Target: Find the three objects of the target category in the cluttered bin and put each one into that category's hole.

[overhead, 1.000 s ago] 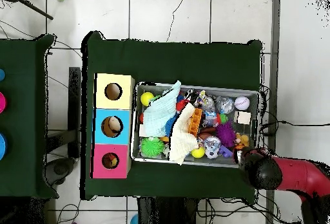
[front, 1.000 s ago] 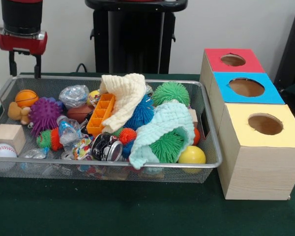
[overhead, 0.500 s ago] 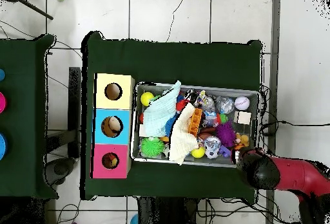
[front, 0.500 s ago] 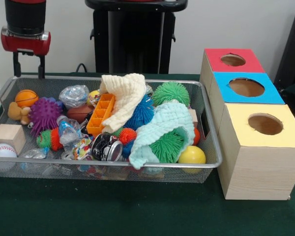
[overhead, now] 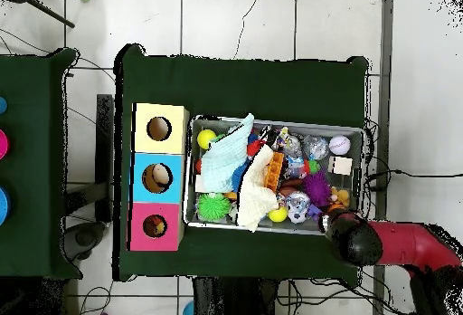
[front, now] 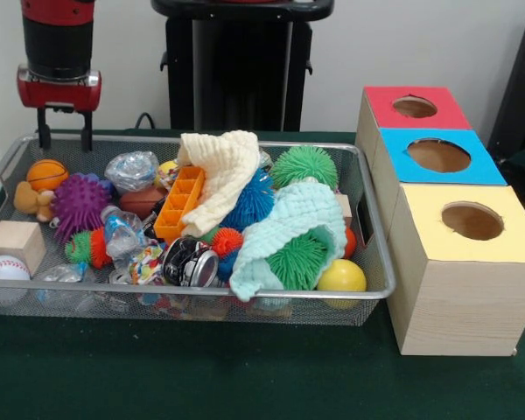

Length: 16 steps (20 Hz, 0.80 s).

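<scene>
In the front view the hand (front: 65, 137), its two prongs spread and holding nothing, hangs over the far-left corner of the wire bin (front: 381, 262). The small orange basketball (front: 46, 174) sits just below, at about 7 o'clock (a ball seems the likeliest target).

Bright, even indoor light, soft shadow under the wire bin (front: 367, 293), slight softness throughout, no strong glare
</scene>
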Tool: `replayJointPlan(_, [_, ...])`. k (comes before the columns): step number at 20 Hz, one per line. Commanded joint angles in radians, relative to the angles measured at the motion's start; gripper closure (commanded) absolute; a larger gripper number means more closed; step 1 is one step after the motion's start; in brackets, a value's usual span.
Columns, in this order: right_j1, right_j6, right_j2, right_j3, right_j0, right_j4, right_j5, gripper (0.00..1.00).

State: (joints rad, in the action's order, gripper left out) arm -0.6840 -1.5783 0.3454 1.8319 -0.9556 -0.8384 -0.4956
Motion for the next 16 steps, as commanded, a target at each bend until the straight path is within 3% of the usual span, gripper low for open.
replayJointPlan(1, [0.099,0.18,0.106,-0.056,-0.02,-0.098,0.056,0.0])
replayJointPlan(8, [0.131,0.212,0.144,-0.087,-0.062,-0.098,0.021,0.0])
replayJointPlan(16, [0.148,0.352,0.223,-0.14,-0.146,-0.084,-0.068,0.0])
